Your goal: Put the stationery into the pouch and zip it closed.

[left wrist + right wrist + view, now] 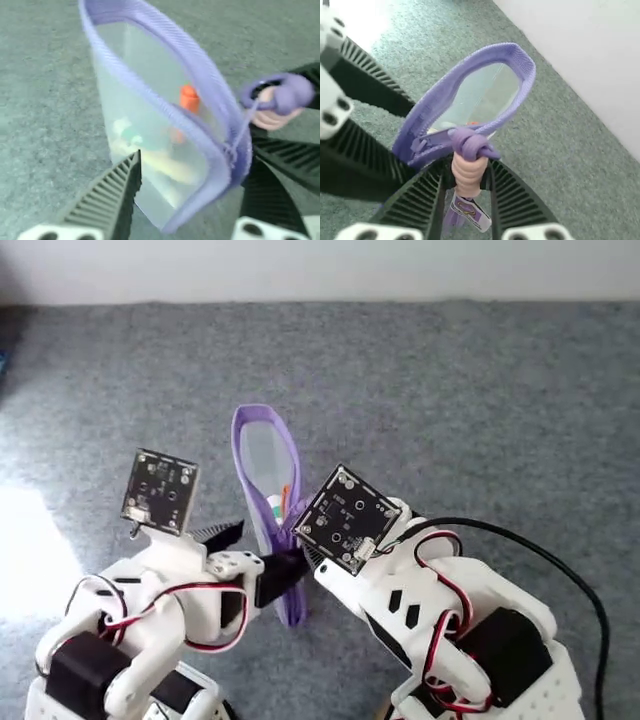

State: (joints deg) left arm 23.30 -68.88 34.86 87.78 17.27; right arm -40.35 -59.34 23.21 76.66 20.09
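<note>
The purple-edged clear pouch [262, 455] stands on its edge at mid-table with its mouth gaping. Inside it lie an orange-capped item [189, 97] and pale stationery [127, 137]. My left gripper [255, 555] is beside the pouch's near end [150, 125], with its fingers [117, 195] spread wide. My right gripper [467, 175] is shut on the pink ribbed zipper pull [466, 172], which hangs from a knotted purple cord at the near end of the zipper. The same zipper pull [277, 102] appears beside the pouch in the left wrist view.
The grey carpeted table [480, 400] runs far and to both sides of the pouch, up to a white wall [320, 270] at the back. A black cable [560, 570] trails over the right arm. A small printed label [470, 214] hangs under the pull.
</note>
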